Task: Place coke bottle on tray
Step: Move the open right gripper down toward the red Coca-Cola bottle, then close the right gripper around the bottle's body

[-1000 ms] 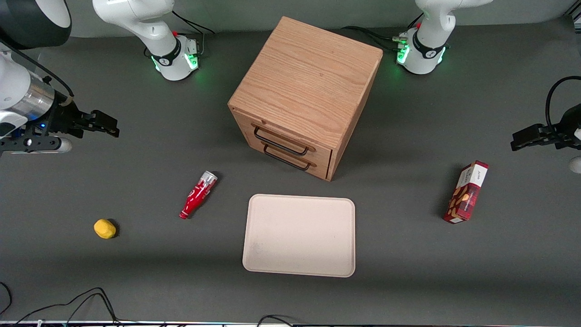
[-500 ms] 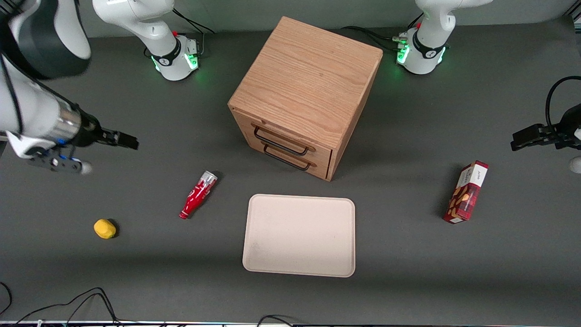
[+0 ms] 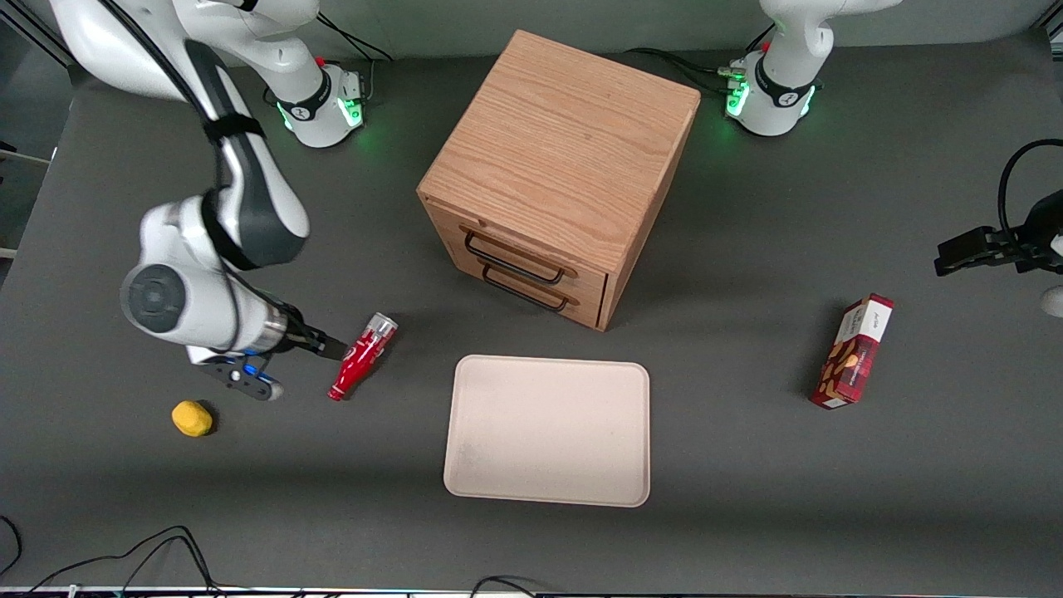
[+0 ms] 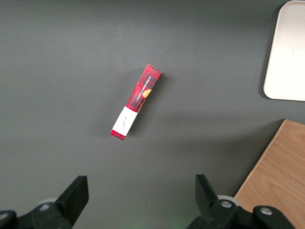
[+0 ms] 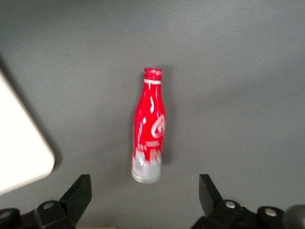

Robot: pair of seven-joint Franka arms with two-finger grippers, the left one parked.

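The coke bottle (image 3: 363, 355) lies on its side on the dark table, between the tray and the working arm's end of the table, cap nearer the front camera. In the right wrist view it (image 5: 148, 126) is red with white script and a clear base. My right gripper (image 3: 332, 349) hovers just beside and above the bottle, on its working-arm side. Its fingers are open wide and empty (image 5: 145, 195). The beige tray (image 3: 548, 430) lies flat and bare in front of the cabinet; its corner shows in the right wrist view (image 5: 19, 152).
A wooden drawer cabinet (image 3: 565, 166) stands mid-table, farther from the front camera than the tray. A yellow lump (image 3: 192, 418) lies near the working arm's end. A red snack box (image 3: 853, 351) lies toward the parked arm's end, also in the left wrist view (image 4: 136, 101).
My right arm has swung in from the table's edge and come down beside the bottle. The bottle, tray and other things have not moved.
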